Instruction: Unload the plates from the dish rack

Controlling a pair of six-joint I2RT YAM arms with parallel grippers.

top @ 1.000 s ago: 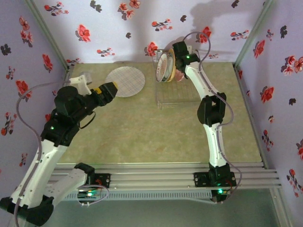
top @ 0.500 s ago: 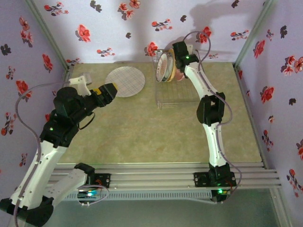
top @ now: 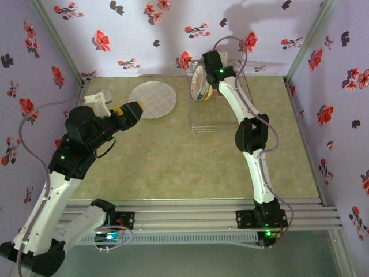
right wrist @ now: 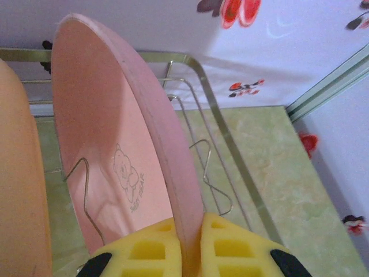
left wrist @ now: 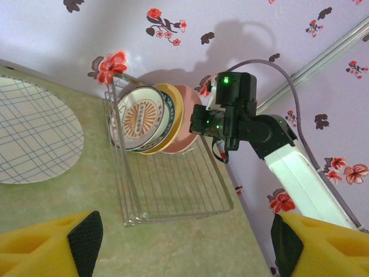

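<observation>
Lifting out the rearmost plate: gripping the pink plate (right wrist: 115, 144) by its upper rim with the right gripper (right wrist: 193, 239), pads (right wrist: 150, 254) pressed on both faces; plate upright in the dish rack (right wrist: 214, 151), just behind the orange plate (right wrist: 17, 173). Next, probably: raise straight up clear of the wires without dragging the neighbours, then carry to the table (left wrist: 86, 190). Holding nothing in the left gripper (left wrist: 185, 245), spread wide near the checked plate (left wrist: 29, 138) lying flat. Seen from the right wrist: the pinch itself; from the left wrist: the whole leaning row, white patterned plate (left wrist: 138, 114) in front.
</observation>
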